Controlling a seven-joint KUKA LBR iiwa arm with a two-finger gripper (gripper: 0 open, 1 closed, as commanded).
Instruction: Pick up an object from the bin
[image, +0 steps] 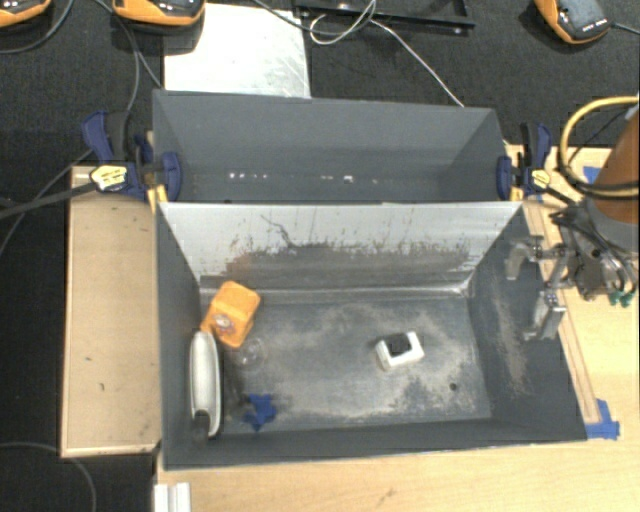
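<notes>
Hanging over the right sloped wall of the grey bin (350, 230), the gripper (532, 295) has its fingers apart, nothing between them; a long white handle-ish thing (204, 380) lies along the left wall; an orange block (232, 312) sits just above it; nearest the gripper, mid-floor, a small white-and-black cube (400, 350); tiny blue scrap (260, 408) at the front left.

Arm (612, 225) cut off by R edge past wrist. Gripper (532, 292) over view-R wall: detail too small to resolve. Clear obj (249, 352) beside orange block (236, 308): outline too faint to ID. Blue scrap (261, 409), front-L corner: shape n/d. White long obj (204, 378) by L wall: type unclear. Dark speck (452, 386) on floor: too small.
</notes>
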